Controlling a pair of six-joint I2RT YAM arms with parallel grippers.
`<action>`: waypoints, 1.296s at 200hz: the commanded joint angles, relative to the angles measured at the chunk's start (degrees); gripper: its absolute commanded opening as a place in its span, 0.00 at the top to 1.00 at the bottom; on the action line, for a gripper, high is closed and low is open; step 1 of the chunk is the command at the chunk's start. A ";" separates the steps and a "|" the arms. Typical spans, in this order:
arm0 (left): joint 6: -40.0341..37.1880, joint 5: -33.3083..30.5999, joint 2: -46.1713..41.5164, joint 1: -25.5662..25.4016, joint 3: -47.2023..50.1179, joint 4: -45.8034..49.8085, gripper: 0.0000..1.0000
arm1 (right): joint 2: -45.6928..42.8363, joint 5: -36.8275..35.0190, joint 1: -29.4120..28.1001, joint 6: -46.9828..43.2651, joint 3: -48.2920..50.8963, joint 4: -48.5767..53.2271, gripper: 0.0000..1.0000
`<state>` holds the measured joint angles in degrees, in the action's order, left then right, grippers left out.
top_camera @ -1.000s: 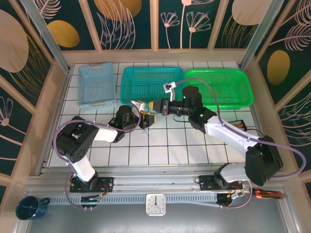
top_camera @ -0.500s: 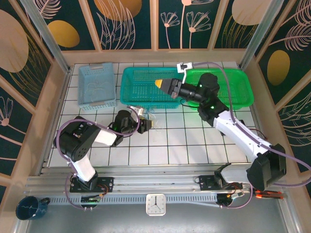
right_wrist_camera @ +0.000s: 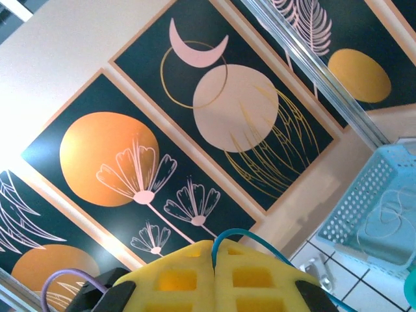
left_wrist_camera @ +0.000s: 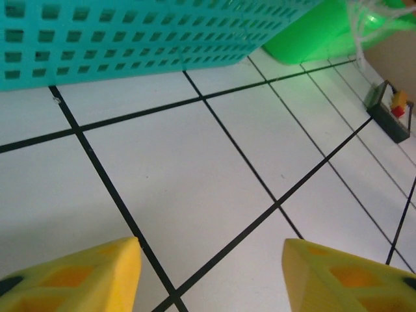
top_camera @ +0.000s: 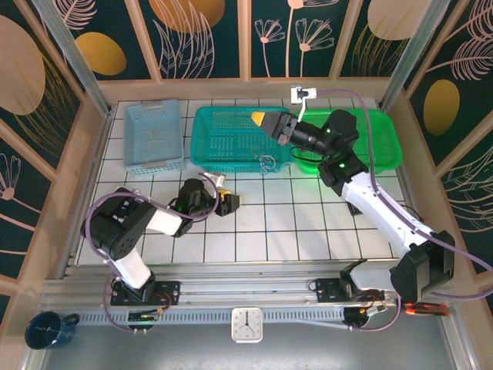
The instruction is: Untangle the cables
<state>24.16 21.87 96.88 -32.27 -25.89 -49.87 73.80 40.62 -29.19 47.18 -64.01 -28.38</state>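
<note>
Right wrist shows right claw clenching seemingly one blue cable; left claw released.

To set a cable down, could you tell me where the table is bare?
Bare tiles lie between the left gripper and the right arm, in front of the teal basket. The back row is crowded with baskets.

We see a counter of glossy white tiles with dark grout. The teal basket, green basket and light-blue basket are perforated, slightly shiny plastic. The pads of the right gripper are matt yellow plastic. The thin blue cable looks smooth. The painted wall panels look matt.
</note>
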 commanded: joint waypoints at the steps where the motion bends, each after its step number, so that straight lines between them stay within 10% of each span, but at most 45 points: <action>1: -0.60 -0.42 -3.83 -0.16 1.21 -0.86 0.35 | -0.81 0.86 0.17 0.78 2.81 -2.19 1.00; 158: -5.02 -3.57 -11.53 -0.15 -6.11 0.42 0.13 | 0.33 -0.98 -9.13 -1.48 9.38 -0.39 1.00; 259: 0.20 1.60 -1.58 -0.16 -2.68 -10.71 0.70 | 1.69 0.56 -7.48 -0.03 1.26 -2.43 1.00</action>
<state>22.72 21.26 93.06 -32.27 -31.07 -54.46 75.18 40.14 -38.76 46.46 -58.52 -26.48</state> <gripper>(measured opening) 0.388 0.048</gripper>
